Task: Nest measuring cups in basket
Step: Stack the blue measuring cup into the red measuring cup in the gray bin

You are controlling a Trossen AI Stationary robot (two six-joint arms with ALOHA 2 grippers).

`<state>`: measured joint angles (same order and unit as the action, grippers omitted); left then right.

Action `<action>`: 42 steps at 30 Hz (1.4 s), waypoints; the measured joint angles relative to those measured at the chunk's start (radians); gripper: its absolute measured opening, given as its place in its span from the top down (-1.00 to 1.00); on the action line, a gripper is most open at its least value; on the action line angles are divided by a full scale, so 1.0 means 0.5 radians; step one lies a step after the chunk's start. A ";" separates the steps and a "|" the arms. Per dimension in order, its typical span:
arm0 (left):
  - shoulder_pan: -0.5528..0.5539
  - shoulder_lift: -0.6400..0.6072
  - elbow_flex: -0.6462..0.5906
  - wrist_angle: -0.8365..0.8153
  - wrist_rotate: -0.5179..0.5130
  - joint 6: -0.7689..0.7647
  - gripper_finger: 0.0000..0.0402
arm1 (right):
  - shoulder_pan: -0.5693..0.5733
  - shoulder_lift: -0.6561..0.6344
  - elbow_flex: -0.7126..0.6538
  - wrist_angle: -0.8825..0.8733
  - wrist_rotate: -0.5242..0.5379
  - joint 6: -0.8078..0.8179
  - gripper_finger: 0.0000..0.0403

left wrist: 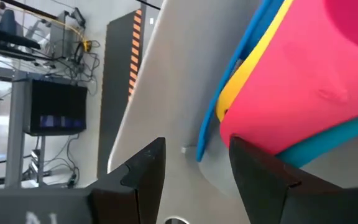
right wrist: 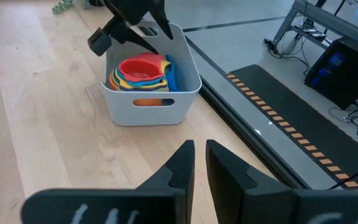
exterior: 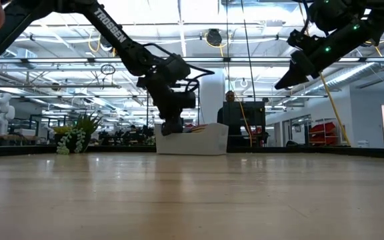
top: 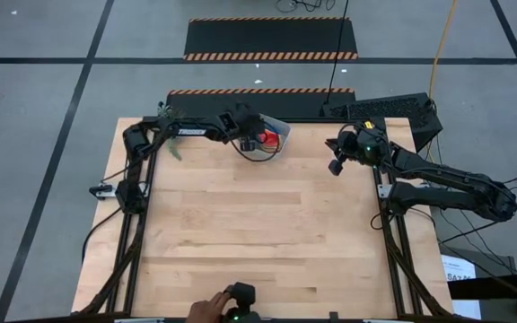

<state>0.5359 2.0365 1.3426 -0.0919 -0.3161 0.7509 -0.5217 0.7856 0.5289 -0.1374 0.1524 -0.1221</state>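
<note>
1. The pale grey-white rectangular plastic basket (right wrist: 151, 93) with rounded corners stands at the far edge of the light wooden table (top: 258, 233), near the middle, so the left arm reaches it with little stretch.
2. Inside it sits a stack of round plastic measuring cups (right wrist: 140, 76): the red cup (right wrist: 143, 67) is on top, with yellow, orange and blue rims showing around and beneath it. Each cup sits in a larger one, which is why the pile stays compact and below the basket's rim. How many cups are in the stack cannot be counted.
3. The left gripper (top: 248, 126) hangs over the basket's near-left rim, fingers pointing down. In its wrist view the two dark fingers stand partly apart with the basket wall and the end of a blue cup handle between them; the red cup lies just beside one finger, not clamped. It appears to hold nothing, as after a release.
4. The right gripper (right wrist: 199, 163) waits raised above the table's far right corner, well apart from the basket, its fingers nearly together and empty, presumably kept out of the way.
5. No loose cups show on the table, so the nesting looks close to complete.
</note>
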 joint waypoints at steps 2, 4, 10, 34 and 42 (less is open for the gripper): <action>-0.003 0.000 0.000 -0.004 0.001 -0.001 0.09 | 0.000 0.000 0.000 -0.005 0.001 -0.014 0.83; -0.007 -0.011 0.000 -0.015 0.000 -0.002 0.10 | 0.000 0.000 0.000 -0.006 0.002 -0.044 0.83; -0.060 -0.017 0.025 -0.048 -0.001 0.005 0.10 | 0.000 0.000 -0.001 -0.012 0.003 -0.079 0.83; 0.061 -0.105 0.113 -0.290 0.378 0.144 0.10 | -0.005 -0.001 -0.002 -0.014 0.005 -0.113 0.83; 0.052 0.003 0.112 -0.281 0.335 0.212 0.10 | -0.005 -0.001 -0.002 -0.009 0.005 -0.110 0.83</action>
<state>0.5621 2.0382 1.3987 -0.2325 -0.1484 0.8567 -0.5240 0.7853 0.5282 -0.1421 0.1547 -0.1768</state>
